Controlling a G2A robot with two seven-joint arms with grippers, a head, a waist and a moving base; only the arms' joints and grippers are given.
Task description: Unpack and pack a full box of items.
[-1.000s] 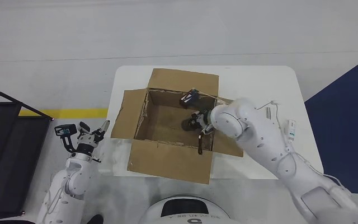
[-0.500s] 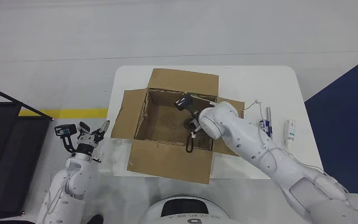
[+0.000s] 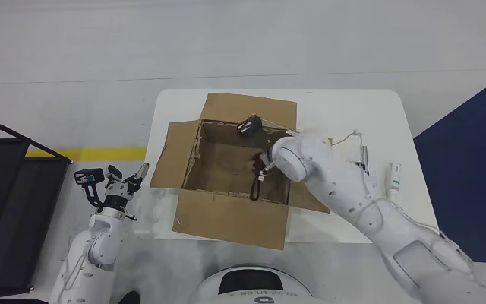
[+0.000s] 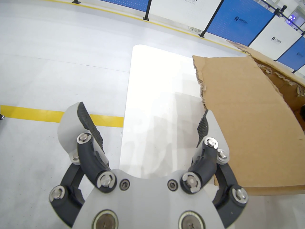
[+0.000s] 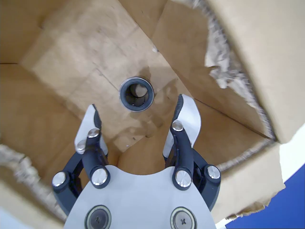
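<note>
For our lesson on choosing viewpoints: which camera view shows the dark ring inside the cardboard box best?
The right wrist view: it looks down into the dark ring, lying on the box floor beyond the open right pincer. In the top view the right arm overhangs that spot; the left wrist view faces the box's outer flap.

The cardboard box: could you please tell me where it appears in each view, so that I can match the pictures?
Top view: the cardboard box stands open on the left half of the white table, flaps spread.
Left wrist view: its outspread flap lies on the table beside the open left gripper.
Right wrist view: its inner floor and walls surround the open right gripper; a dark ring lies on the floor.
Shared landmark: the white table.
</note>
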